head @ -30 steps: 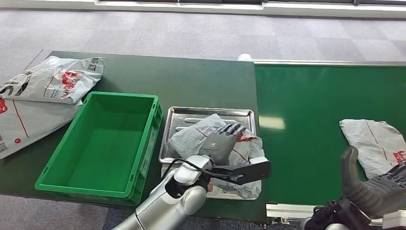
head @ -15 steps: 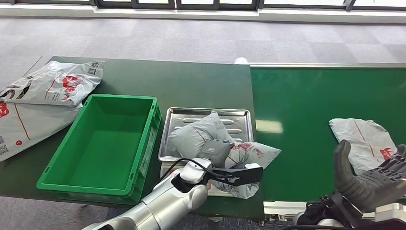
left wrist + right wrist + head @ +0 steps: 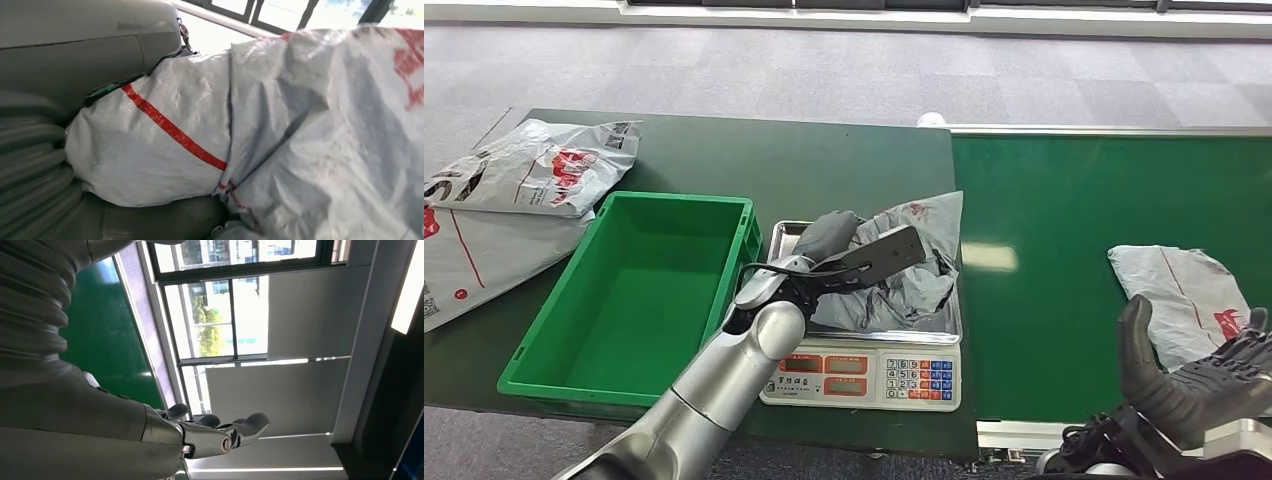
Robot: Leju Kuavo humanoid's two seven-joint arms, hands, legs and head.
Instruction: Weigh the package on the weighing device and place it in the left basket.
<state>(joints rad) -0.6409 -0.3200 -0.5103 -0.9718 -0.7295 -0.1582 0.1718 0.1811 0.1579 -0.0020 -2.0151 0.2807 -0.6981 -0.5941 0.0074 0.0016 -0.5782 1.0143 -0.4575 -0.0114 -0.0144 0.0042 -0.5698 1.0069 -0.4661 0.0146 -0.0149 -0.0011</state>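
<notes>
Head view: the grey package (image 3: 902,268) is held by the left hand (image 3: 826,238) above the scale (image 3: 864,372). The right hand (image 3: 1199,375) is kept open, holding nothing.

Grey carpet tiles (image 3: 824,70) lie beyond the table; daylit windows (image 3: 220,315) line the wall.

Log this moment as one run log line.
stage: lifting off scale | left hand: grips package above scale tray | right hand: open, low | green basket: no package inside
</notes>
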